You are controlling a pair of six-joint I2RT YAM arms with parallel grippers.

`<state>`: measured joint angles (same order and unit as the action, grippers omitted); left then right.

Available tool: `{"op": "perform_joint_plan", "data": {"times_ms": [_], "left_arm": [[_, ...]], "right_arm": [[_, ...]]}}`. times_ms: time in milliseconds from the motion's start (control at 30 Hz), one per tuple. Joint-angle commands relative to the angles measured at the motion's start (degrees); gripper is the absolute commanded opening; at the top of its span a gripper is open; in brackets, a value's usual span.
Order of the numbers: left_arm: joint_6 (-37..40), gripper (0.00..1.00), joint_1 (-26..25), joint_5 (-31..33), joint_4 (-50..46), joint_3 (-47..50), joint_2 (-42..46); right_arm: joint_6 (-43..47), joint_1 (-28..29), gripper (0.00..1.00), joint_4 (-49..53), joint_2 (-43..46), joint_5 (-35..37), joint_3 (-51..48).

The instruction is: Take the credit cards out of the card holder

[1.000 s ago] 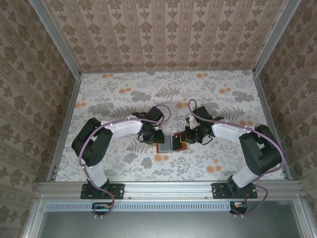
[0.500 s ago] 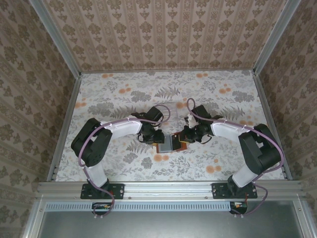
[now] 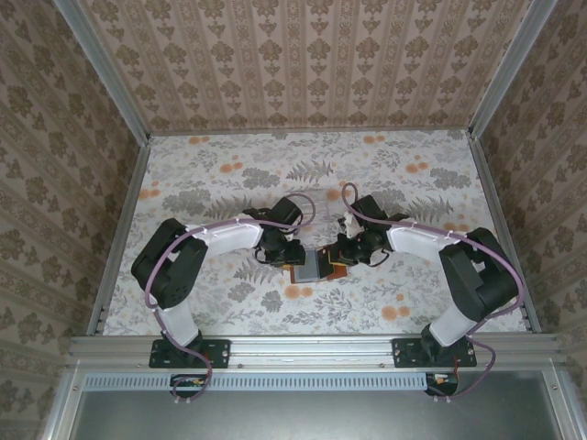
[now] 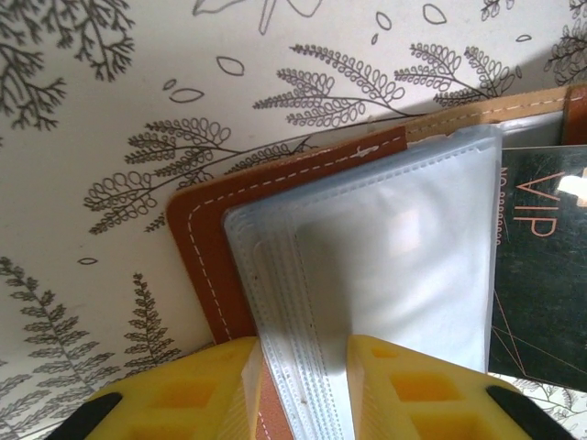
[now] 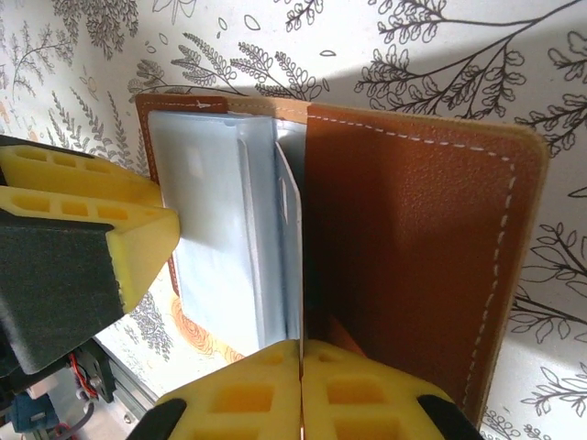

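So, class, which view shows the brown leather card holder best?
Right wrist: the brown leather card holder lies open, stitched cover and pale sleeves both clear. Left wrist gives one corner and sleeves; top external shows it tiny.

Under both jaws you have the tabletop (image 3: pixel 229 183), covered in a pale print of grey ferns and orange blossoms. Beyond the jaws and out to either side, you see walls (image 3: pixel 312 64) papered in beige damask stripes. Nearer than the jaws, a metal rail (image 3: pixel 312 348) crosses the tabletop's edge.

Left fingers (image 4: pixel 174 394) partly apart; right fingers (image 5: pixel 229 394) pressed together.
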<state>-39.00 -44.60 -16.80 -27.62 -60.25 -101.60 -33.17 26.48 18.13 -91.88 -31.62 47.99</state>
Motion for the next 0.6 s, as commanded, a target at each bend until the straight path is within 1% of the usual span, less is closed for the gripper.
{"op": "perform_joint_plan", "data": {"times_ms": [0, 133, 267, 367, 500, 567], "left_arm": [[-0.3, 0.33, -0.5, -1.3, -0.5, 0.8, 1.7], [-0.4, 0.34, -0.2, -1.0, -0.3, 0.6, 3.7], [-0.3, 0.35, 0.5, -0.4, 0.8, 1.0, 5.9], [-0.2, 0.35, 1.6, -0.3, 1.4, 1.6, 7.5], [-0.3, 0.36, 3.9, 0.6, 2.6, 3.2, 10.6], [-0.3, 0.36, 5.2, 1.0, 3.1, 4.1, 12.2]], "right_arm": [[0.6, 0.3, 0.08, 2.5, 3.8, 2.2, 1.6], [4.2, 0.2, 0.07, 6.7, 7.2, 4.9, 3.8], [11.5, 0.2, 0.07, 11.9, 8.3, 6.8, 8.1], [17.4, 0.2, 0.06, 15.6, 9.0, 12.4, 11.4], [28.5, 0.3, 0.04, 17.1, 9.0, 18.0, 15.0], [35.2, 0.4, 0.02, 18.3, 7.8, 19.4, 17.4]]}}
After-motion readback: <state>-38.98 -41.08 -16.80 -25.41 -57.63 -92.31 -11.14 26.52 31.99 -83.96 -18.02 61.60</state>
